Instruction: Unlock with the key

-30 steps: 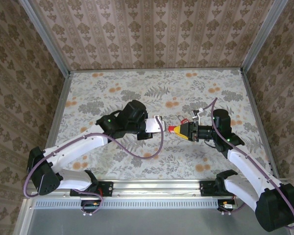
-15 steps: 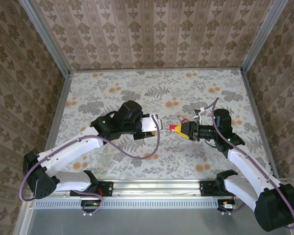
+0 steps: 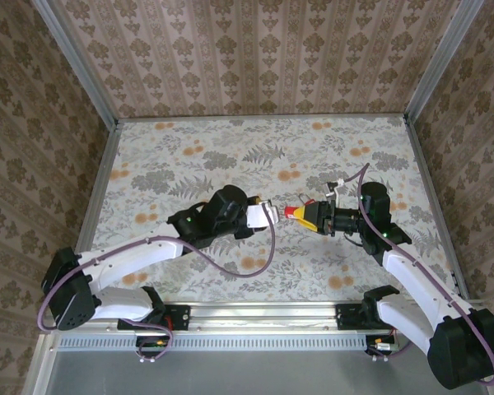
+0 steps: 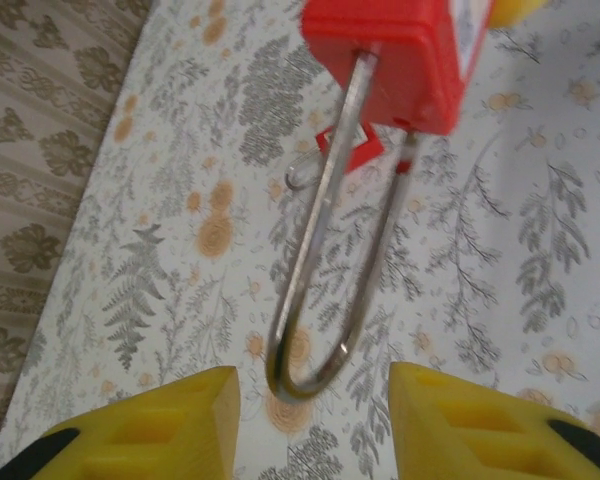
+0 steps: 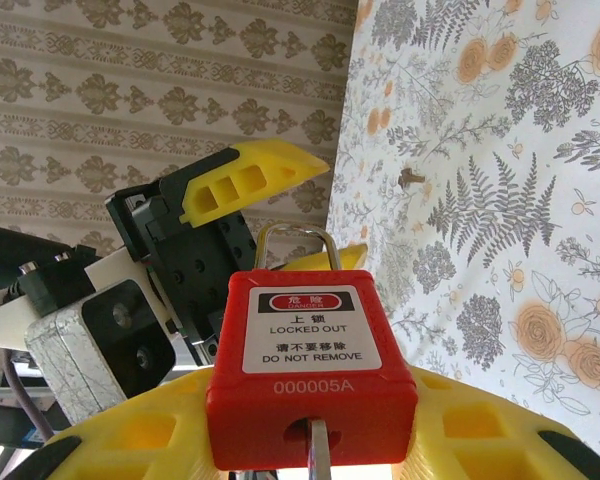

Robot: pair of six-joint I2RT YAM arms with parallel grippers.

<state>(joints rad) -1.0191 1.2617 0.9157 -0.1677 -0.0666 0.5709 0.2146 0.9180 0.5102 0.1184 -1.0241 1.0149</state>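
A red padlock (image 5: 310, 350) with a white "LOCKED OUT" label is clamped at its sides by my right gripper (image 5: 312, 425), above the table's middle (image 3: 295, 213). A metal key blade (image 5: 320, 450) sticks out of its keyhole toward the right wrist camera. The steel shackle (image 4: 325, 210) points at my left gripper (image 4: 315, 395), which is open. Its yellow fingertips (image 4: 170, 420) stand on either side of the shackle's bend without touching it. In the top view the left gripper (image 3: 270, 216) faces the right gripper (image 3: 310, 216) closely. Whether the shackle is released I cannot tell.
A small red tag with a metal ring (image 4: 345, 150) shows against the floral tablecloth (image 3: 230, 156) beyond the shackle. Patterned walls and metal frame posts (image 3: 107, 123) close in the table. The left arm's purple cable (image 3: 259, 259) loops toward the near edge.
My left gripper has gone from shut to open; it drew back a little, then came forward again to the shackle. The right arm and the padlock have stayed put.
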